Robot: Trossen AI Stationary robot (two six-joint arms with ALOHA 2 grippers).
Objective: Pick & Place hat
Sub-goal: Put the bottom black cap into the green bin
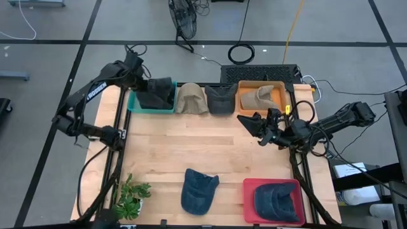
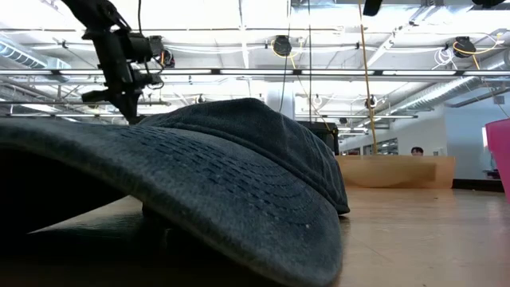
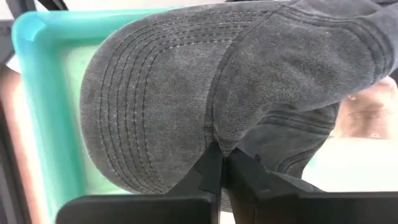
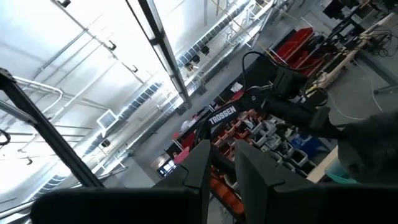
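Grey denim fills my sight: my left claw (image 3: pixel 219 163) is pinched tight on a fold of the dark grey cap (image 3: pixel 205 93), which sits in the teal bin (image 1: pixel 135 102) at the far left corner of the wooden surface (image 1: pixel 191 146). Along that far edge a tan cap (image 1: pixel 191 98) lies beside the bin, then a charcoal cap (image 1: pixel 220 99), then another tan cap in an orange bin (image 1: pixel 245 95). My right claw (image 4: pixel 221 163) hangs above the surface's right side, tilted upward, its fingers slightly parted and holding nothing. Near the front edge lies a blue denim cap (image 1: pixel 198 189), and another rests in the red bin (image 1: pixel 249 191).
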